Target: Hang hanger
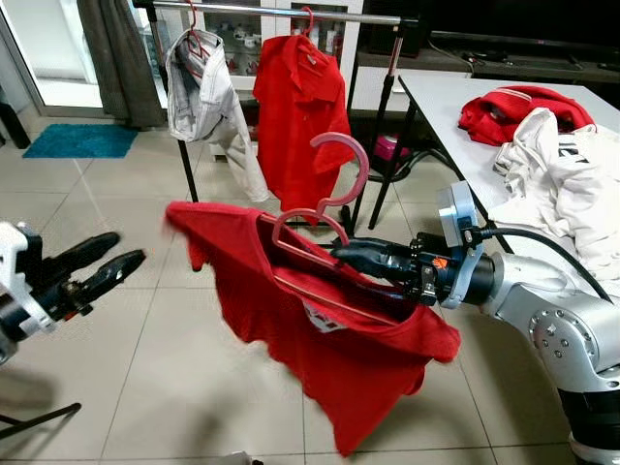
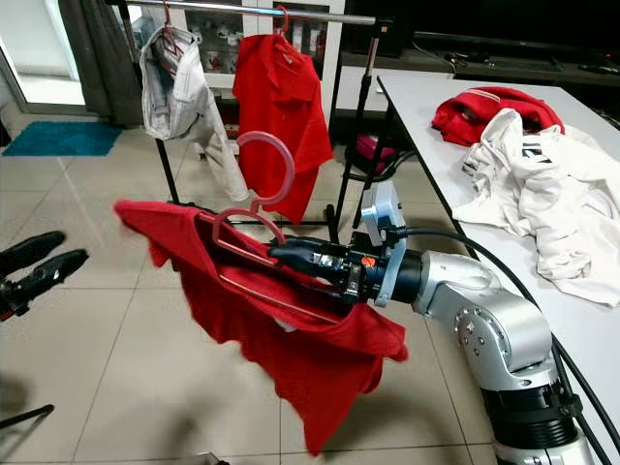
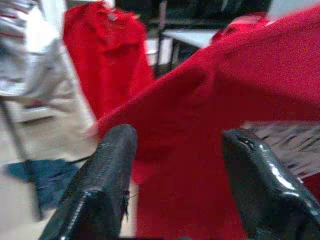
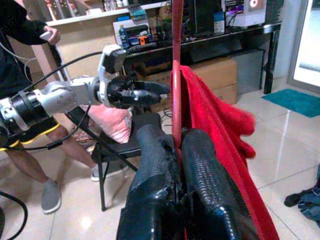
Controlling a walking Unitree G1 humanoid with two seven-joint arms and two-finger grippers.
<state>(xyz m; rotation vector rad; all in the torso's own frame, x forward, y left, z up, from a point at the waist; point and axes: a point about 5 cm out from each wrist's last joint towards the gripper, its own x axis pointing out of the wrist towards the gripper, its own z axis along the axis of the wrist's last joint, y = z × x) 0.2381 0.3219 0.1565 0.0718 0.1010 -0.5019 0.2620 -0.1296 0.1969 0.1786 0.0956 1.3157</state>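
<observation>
- Two end effectors are in view, one on each silver arm, each with two long black fingers.
- One pink hanger (image 1: 325, 208) is held in mid-air above the tiled floor (image 1: 145, 368), in front of the clothes rack (image 1: 291, 12). One red shirt (image 1: 329, 339) is draped over it, sagging down and to the left.
- The right end effector (image 1: 339, 254) reaches in from the right. Its fingers are closed tight on the hanger's thin bar, which the right wrist view shows pinched between them, with red cloth hanging alongside.
- The left end effector (image 1: 102, 262) is low on the left, apart from the shirt. Its fingers are spread open with nothing between them; the left wrist view shows the red shirt beyond the gap.
- Two garments hang on the rack: one pale grey one (image 1: 203, 97) on the left and one red shirt (image 1: 295, 107) beside it.
- The white table (image 1: 436, 102) on the right carries one red garment (image 1: 518, 108) and one white garment (image 1: 567, 189), touching each other.
- In the right wrist view, one person (image 4: 20, 100) stands beside a black chair (image 4: 120, 150).
</observation>
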